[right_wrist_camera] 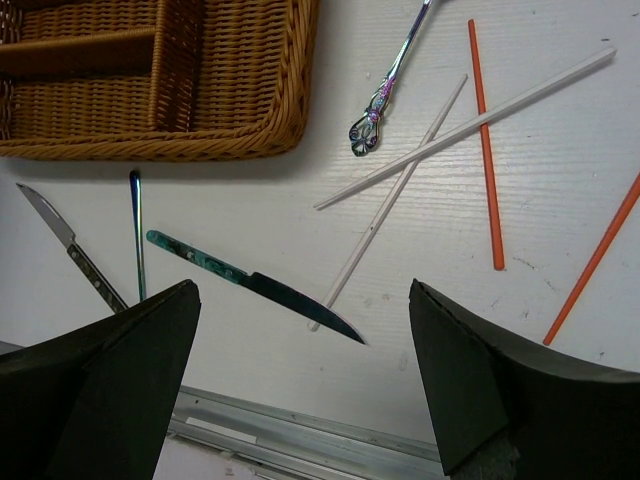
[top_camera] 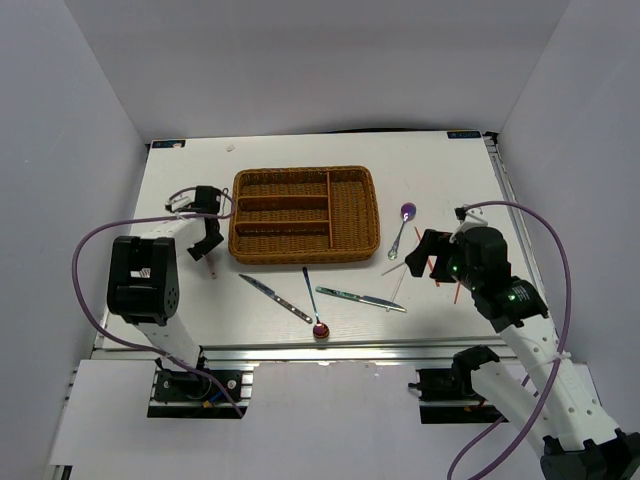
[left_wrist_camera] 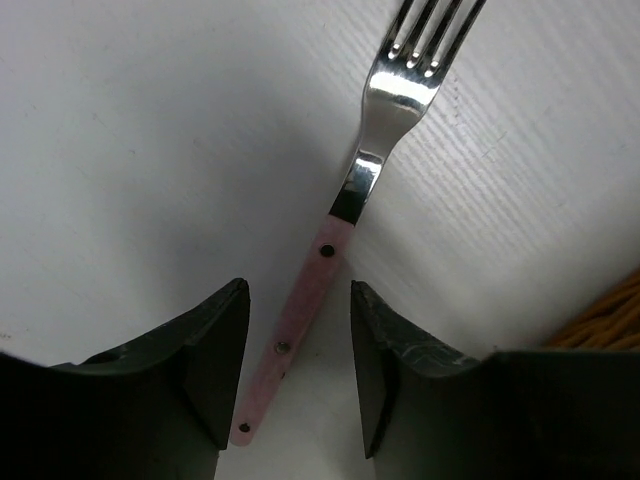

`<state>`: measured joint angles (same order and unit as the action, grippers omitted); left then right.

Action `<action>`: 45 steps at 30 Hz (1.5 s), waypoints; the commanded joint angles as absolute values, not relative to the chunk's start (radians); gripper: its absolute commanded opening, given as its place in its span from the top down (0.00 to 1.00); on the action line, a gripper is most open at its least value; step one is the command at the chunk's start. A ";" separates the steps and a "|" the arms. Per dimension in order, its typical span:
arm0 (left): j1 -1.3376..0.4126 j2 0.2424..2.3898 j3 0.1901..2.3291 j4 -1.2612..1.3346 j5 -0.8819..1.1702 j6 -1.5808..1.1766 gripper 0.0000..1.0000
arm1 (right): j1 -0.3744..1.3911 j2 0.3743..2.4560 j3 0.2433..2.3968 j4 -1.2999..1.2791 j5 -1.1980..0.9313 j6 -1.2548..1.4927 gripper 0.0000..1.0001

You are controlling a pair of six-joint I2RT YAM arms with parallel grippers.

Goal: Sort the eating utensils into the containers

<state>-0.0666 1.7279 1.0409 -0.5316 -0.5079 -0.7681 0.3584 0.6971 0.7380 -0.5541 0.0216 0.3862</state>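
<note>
White table (top_camera: 190, 190) and white walls (top_camera: 80, 100) fill your top view, with the brown wicker tray (top_camera: 300, 258) in the upper middle of the frame. Every utensil you can see lies on the table, outside the tray.

Your left gripper (top_camera: 208, 240) sits just off the tray's left edge. Its wrist camera shows the fingers (left_wrist_camera: 215, 360) spread, one on each side of the pink riveted handle of the fork (left_wrist_camera: 350, 190), and bare table shows between the handle and each fingertip. The fork lies flat with its tines toward the upper right of that frame, and a bit of wicker peeks in at the lower right.

Your right gripper (top_camera: 418, 257) hangs to the right of the tray's lower right corner, over the chopsticks. Its fingers (right_wrist_camera: 130, 350) stand wide apart and grip nothing. Between them, the wrist view gives you a green-handled knife (right_wrist_camera: 250, 283) at lower centre, two white chopsticks (right_wrist_camera: 470, 125) crossing each other above it, and two orange chopsticks (right_wrist_camera: 485, 150) at the right. The ornate handle of the purple-bowled spoon (right_wrist_camera: 385, 90) runs up to the top edge. At the lower left of that frame lie a second knife (right_wrist_camera: 70, 250) and, just beside it, the blue handle of the red-bowled spoon (right_wrist_camera: 137, 235) — both below the tray's near rim.
</note>
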 commanded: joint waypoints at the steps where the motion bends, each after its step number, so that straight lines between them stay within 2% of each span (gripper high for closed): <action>1: -0.061 1.730 1.003 -0.474 -0.486 -0.793 0.46 | 0.356 0.701 0.736 -0.503 0.009 0.388 0.11; 5: -0.055 1.759 0.971 -0.459 -0.482 -0.811 0.55 | 0.354 0.700 0.739 -0.503 0.009 0.388 0.11; 13: -0.029 1.764 0.891 -0.383 -0.414 -0.821 0.91 | 0.354 0.683 0.742 -0.514 0.009 0.388 0.11; 16: -0.028 1.721 0.888 -0.403 -0.417 -0.822 1.00 | 0.354 0.677 0.744 -0.520 0.009 0.390 0.11; 25: -0.035 1.364 0.917 -0.465 -0.486 -0.828 1.00 | 0.356 0.683 0.750 -0.525 -0.020 0.390 0.11; 32: -0.096 1.142 0.893 -0.405 -0.365 -0.949 1.00 | 0.354 0.676 0.746 -0.523 -0.020 0.399 0.11; 34: -0.193 1.109 0.868 -0.335 -0.362 -1.067 1.00 | 0.356 0.680 0.747 -0.522 -0.015 0.400 0.11; 40: -0.524 1.126 0.850 -0.233 -0.607 -1.411 1.00 | 0.356 0.686 0.781 -0.532 0.044 0.391 0.11; 45: -0.629 1.209 0.813 -0.137 -0.744 -1.678 1.00 | 0.354 0.680 0.808 -0.543 0.058 0.387 0.11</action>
